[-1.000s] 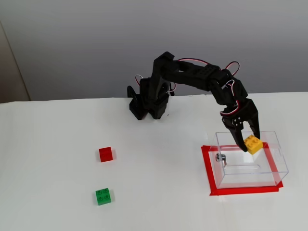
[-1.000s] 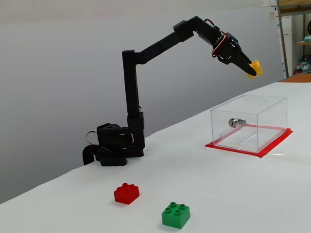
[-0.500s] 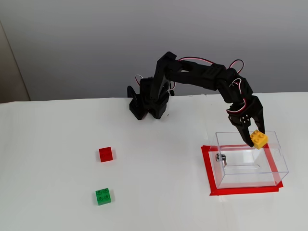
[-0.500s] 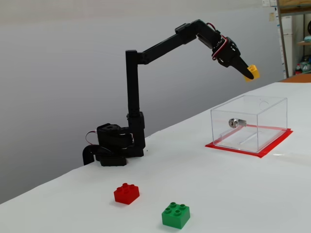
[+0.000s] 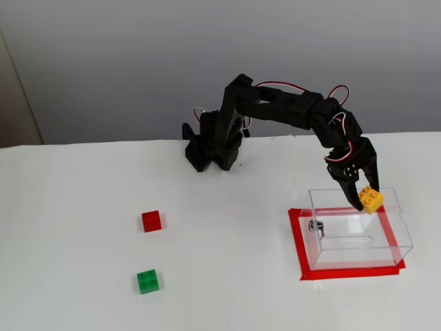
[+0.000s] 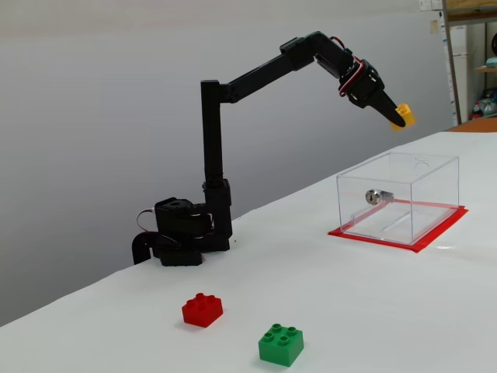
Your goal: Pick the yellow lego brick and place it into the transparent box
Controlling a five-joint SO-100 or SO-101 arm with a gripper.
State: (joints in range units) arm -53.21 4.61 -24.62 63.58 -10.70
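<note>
Tool [image 6: 397, 116], unmoved, clamping yellow brick [image 5: 370, 199]

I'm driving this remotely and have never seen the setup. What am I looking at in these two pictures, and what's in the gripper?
It is one black jointed robot arm bolted at the back of a white table. One fixed view looks down from the front; the other looks across from the side. The gripper is shut on the yellow lego brick, held in the air above the transparent box, which stands on a red taped rectangle. A red brick and a green brick lie loose on the table, well away from the box.
</note>
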